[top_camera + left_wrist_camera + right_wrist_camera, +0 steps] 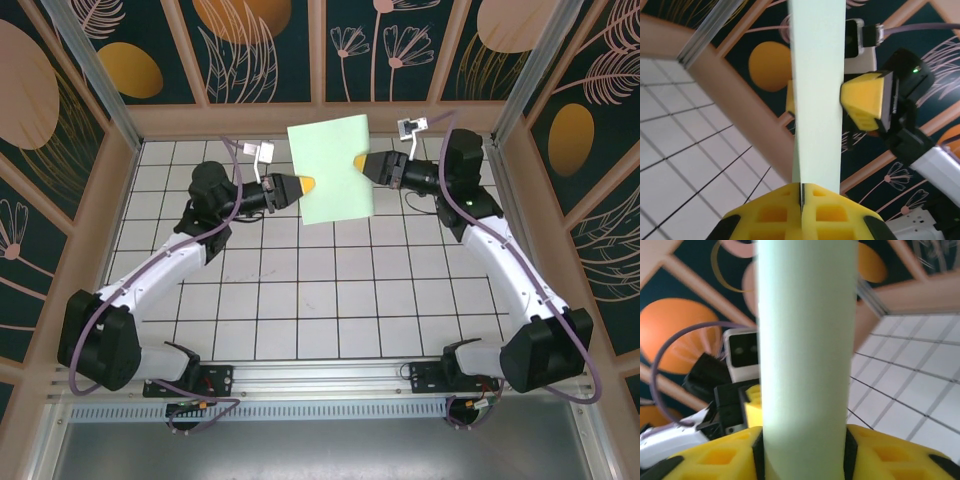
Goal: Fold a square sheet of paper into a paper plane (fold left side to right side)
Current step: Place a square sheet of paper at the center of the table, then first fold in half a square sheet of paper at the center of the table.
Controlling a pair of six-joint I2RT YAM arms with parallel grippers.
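Observation:
The square sheet of paper (333, 170) is pale green and hangs in the air over the far middle of the table, between both grippers. My left gripper (310, 184) pinches its left edge. In the left wrist view the yellow jaws (802, 186) meet on the thin sheet (817, 75). My right gripper (358, 162) is at the sheet's right edge. In the right wrist view its jaws (804, 432) stand apart, with the paper (805, 340) bulging as a rounded strip between them. No paper plane shape shows; the sheet looks doubled over.
A white grid-tiled table top (320, 290) lies under the arms. Wooden rails and patterned panels (320, 50) close the back and sides, just behind the sheet. The right arm's camera cable (412, 127) loops near the far rail.

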